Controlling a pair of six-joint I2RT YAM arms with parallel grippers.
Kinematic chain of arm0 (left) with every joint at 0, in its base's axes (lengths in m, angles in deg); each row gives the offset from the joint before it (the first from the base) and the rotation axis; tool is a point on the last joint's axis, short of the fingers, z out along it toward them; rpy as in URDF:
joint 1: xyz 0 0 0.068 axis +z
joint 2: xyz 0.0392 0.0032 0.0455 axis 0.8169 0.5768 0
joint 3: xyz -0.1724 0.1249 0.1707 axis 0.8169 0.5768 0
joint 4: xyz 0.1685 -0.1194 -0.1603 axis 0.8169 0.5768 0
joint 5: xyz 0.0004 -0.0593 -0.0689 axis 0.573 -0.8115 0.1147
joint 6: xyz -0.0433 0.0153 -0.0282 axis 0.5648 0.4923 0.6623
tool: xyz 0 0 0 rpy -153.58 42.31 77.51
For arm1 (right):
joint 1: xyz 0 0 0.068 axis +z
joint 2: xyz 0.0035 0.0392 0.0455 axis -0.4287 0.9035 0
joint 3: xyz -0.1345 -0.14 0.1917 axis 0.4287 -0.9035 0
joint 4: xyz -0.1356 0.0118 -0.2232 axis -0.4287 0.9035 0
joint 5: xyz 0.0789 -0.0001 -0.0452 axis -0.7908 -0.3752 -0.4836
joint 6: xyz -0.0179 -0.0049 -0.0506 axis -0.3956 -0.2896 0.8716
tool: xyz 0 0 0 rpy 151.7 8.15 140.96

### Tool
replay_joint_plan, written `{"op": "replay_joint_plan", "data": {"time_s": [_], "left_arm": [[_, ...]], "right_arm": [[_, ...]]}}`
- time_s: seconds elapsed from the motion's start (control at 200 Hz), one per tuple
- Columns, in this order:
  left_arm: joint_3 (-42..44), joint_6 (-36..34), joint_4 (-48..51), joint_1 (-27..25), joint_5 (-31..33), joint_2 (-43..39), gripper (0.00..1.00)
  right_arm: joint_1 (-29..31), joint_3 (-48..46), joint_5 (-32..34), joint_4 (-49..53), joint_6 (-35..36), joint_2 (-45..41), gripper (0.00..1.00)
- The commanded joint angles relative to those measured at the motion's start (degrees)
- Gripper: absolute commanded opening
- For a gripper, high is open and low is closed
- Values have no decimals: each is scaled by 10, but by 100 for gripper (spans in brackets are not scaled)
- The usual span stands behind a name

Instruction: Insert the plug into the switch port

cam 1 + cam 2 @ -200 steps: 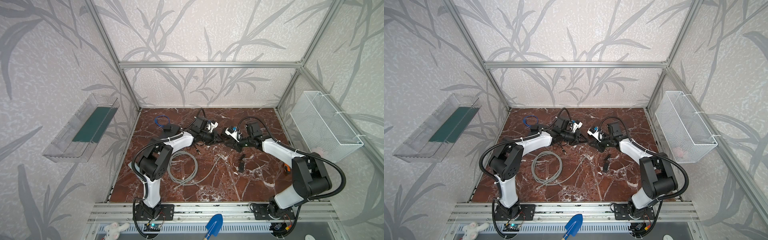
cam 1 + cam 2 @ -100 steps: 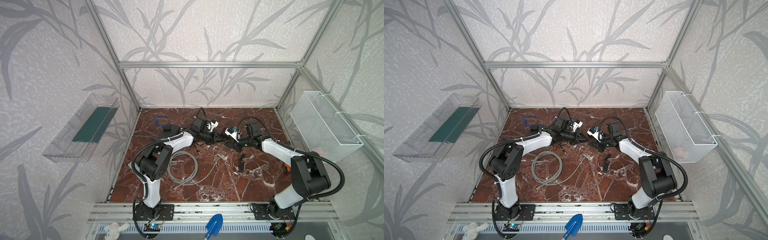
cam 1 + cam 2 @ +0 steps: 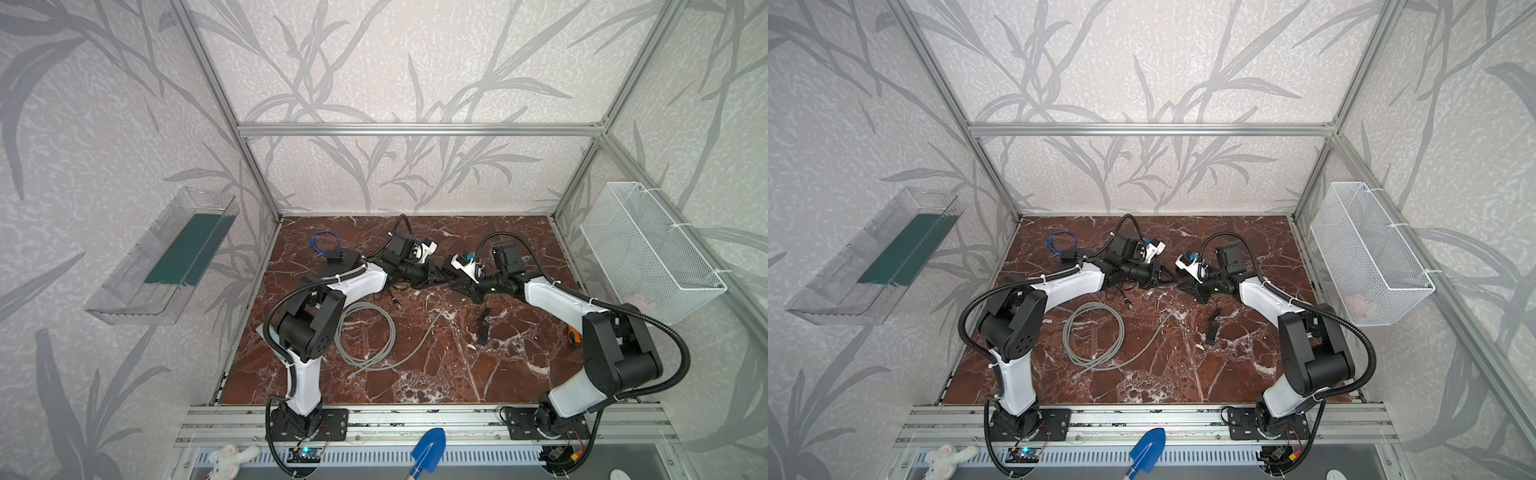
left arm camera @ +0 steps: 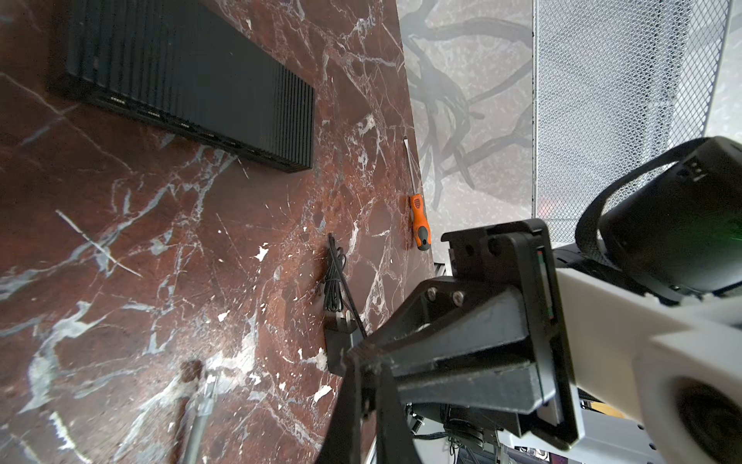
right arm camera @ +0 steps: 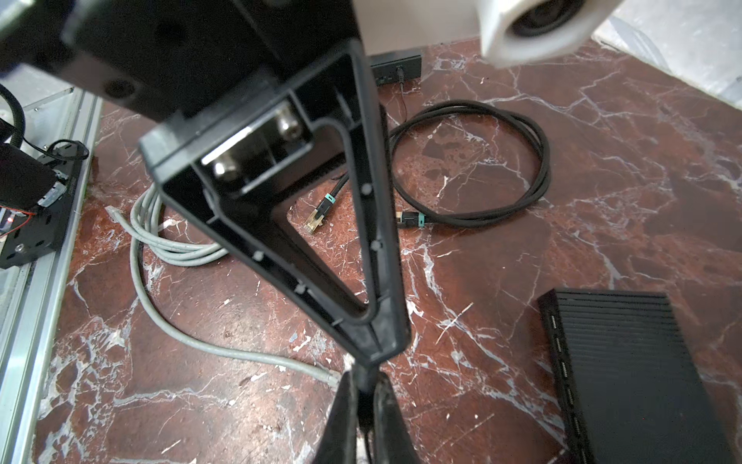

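Tabletop (image 3: 436, 374) of red marble, leaf-patterned walls (image 3: 415, 62)

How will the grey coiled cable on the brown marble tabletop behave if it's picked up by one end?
Probably floppy: the grey coiled cable lies in loose, uneven loops, so most of it would likely sag and drag. It looks thin, so probably light. The loops may unwind or snag.

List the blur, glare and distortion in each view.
Both top views: even soft light, sharp, though the wide lens splays the frame posts outward. Left wrist view: the right wrist camera housing nearest the lens is blurred, the mesh basket washed out. Right wrist view: the left wrist camera housing is out of focus, the marble tabletop sharp.
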Motion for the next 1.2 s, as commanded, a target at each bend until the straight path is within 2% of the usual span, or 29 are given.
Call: {"op": "replay_joint_plan", "data": {"time_s": [0.0, 0.105, 0.19, 0.275, 0.385, 0.595, 0.8, 1.04, 1.195], "left_arm": [[-14, -2, 7, -5, -6, 7, 10], [-21, -30, 41, -3, 22, 3, 23], [-52, -91, 111, 1, 70, 5, 31], [-95, -152, 173, 5, 131, 20, 35], [-160, -207, 223, 6, 199, 62, 37], [-255, -209, 214, 4, 241, 159, 37], [-322, -211, 215, 4, 255, 217, 38], [-362, -205, 219, 3, 251, 257, 39], [-386, -204, 212, 2, 248, 279, 41]], "right_arm": [[-5, -4, -4, -22, -4, -21, 5], [-6, 1, 21, 3, 6, -19, 5], [-14, 15, 60, 51, 22, -7, 5], [-29, 27, 123, 73, 20, 14, 6], [-60, 51, 206, 69, -30, 51, 6], [-73, 161, 339, 107, -129, 157, 6], [-93, 258, 361, 160, -194, 240, 6], [-99, 303, 349, 201, -198, 280, 6], [-98, 320, 299, 226, -186, 308, 6]]}}
